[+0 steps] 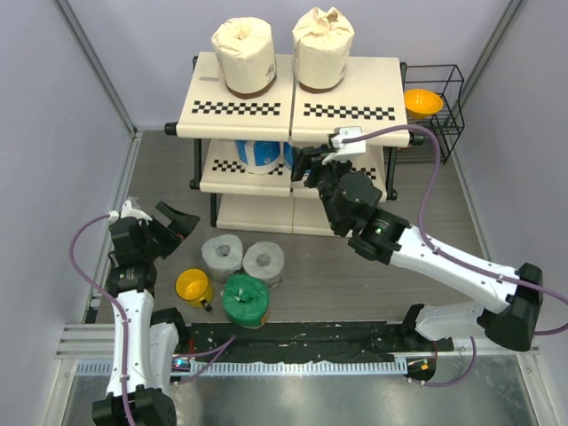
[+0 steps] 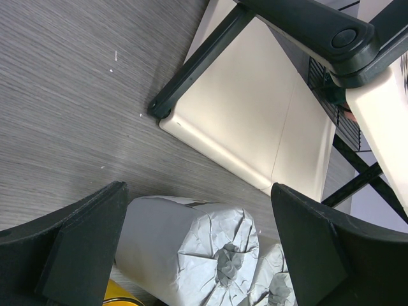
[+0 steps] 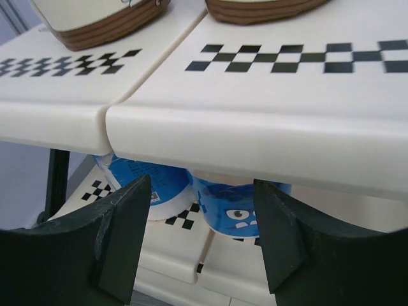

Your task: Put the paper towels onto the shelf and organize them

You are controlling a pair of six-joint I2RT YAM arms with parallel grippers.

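Two grey rolls (image 1: 222, 256) and a green roll (image 1: 245, 299) are seen lower centre of the top view. The cream rolls (image 1: 243, 55) and blue rolls (image 3: 239, 204) are already stacked on the shelf (image 1: 373, 84). The left gripper (image 2: 197, 236) is held wide open and empty over the grey rolls. The right gripper (image 3: 201, 236) is spread, with nothing held, facing the blue rolls. Light, squashy stuff, probably - best pinched gently across the wrapped sides.

The shelf (image 3: 255, 134) is seen from just in front of its top tier, where two cream boards are joined side by side, each marked with a checkered strip (image 3: 306, 56). Two cream rolls (image 3: 102, 25) (image 3: 268, 7) are stood on top, only their brown-banded bases shown. On the tier beneath, two blue-and-white rolls (image 3: 159, 185) (image 3: 229, 207) are set side by side. The right gripper (image 3: 201, 194) is held with its black fingers (image 3: 121, 236) apart, and nothing is gripped between them.
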